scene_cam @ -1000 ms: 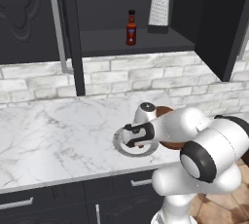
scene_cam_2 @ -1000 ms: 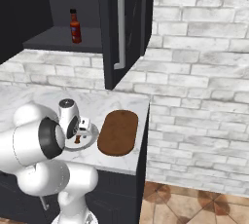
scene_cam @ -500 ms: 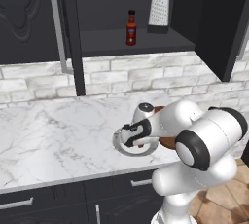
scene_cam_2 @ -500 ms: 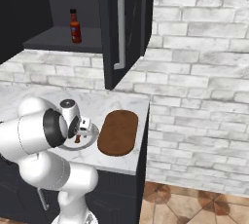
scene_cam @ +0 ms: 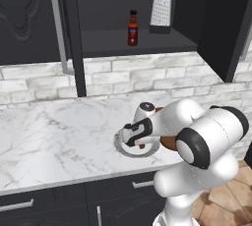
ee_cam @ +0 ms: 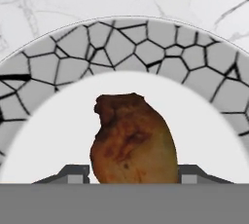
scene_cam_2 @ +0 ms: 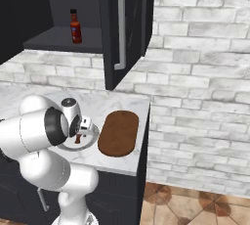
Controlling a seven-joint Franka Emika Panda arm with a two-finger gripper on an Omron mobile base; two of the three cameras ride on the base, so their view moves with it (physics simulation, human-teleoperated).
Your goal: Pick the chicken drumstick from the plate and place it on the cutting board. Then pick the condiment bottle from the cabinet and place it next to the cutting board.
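The chicken drumstick (ee_cam: 132, 142) lies orange-brown on the white centre of the plate (ee_cam: 146, 43), whose rim is light grey with black crackle lines. My gripper (ee_cam: 132, 175) is open and low over the plate, one fingertip on each side of the drumstick's thick end. From the base the gripper (scene_cam: 139, 140) hangs over the plate (scene_cam: 123, 147), with the drumstick (scene_cam_2: 78, 140) under the hand. The dark oval cutting board (scene_cam_2: 118, 132) lies just right of the plate (scene_cam_2: 93, 138). The condiment bottle (scene_cam: 133, 28) stands on the shelf of the open cabinet (scene_cam: 147, 43).
A metal box grater (scene_cam: 161, 13) stands on the shelf right of the bottle. The cabinet door (scene_cam_2: 124, 23) with its silver bar handle (scene_cam_2: 118, 31) hangs open above the board. The marble counter (scene_cam: 54, 131) ends just past the board, at a brick wall (scene_cam_2: 205, 72).
The hand has stayed at about the same height over the plate, still open around the drumstick. Plate, board and bottle have not moved.
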